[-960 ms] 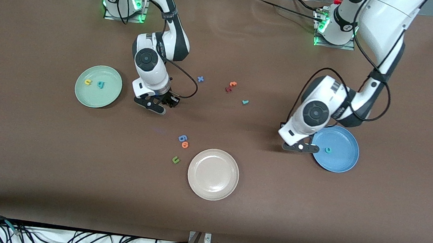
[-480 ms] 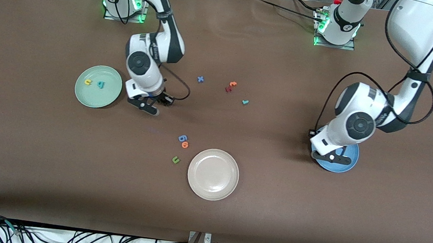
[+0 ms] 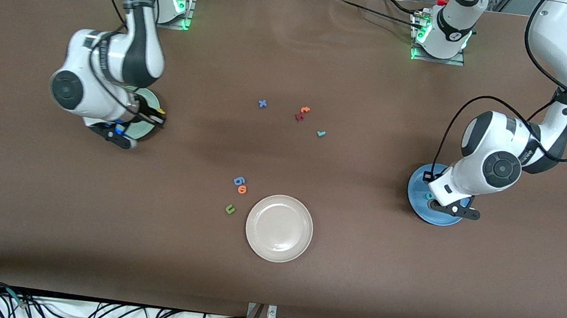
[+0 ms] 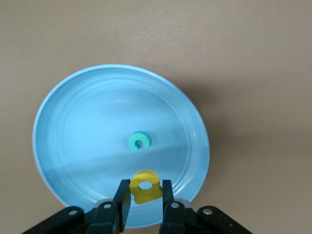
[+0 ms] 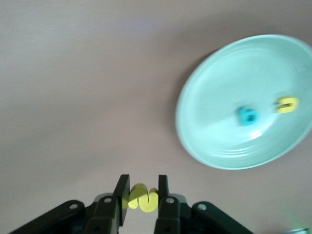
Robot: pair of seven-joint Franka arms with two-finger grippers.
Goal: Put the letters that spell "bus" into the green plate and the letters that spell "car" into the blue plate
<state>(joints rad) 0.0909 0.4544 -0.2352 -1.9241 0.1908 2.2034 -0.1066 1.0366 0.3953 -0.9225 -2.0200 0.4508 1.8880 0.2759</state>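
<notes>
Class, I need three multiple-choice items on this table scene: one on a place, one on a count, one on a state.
1. The left gripper is over:
A. blue plate
B. beige plate
C. bare table

2. Letters lying in the green plate:
A. none
B. two
C. four

3. The right gripper is:
A. open
B. shut, empty
C. shut on a yellow s

Key:
1 A, the left wrist view shows that plate underneath.
2 B, teal b and yellow u.
3 C, the fingers pinch it.
</notes>
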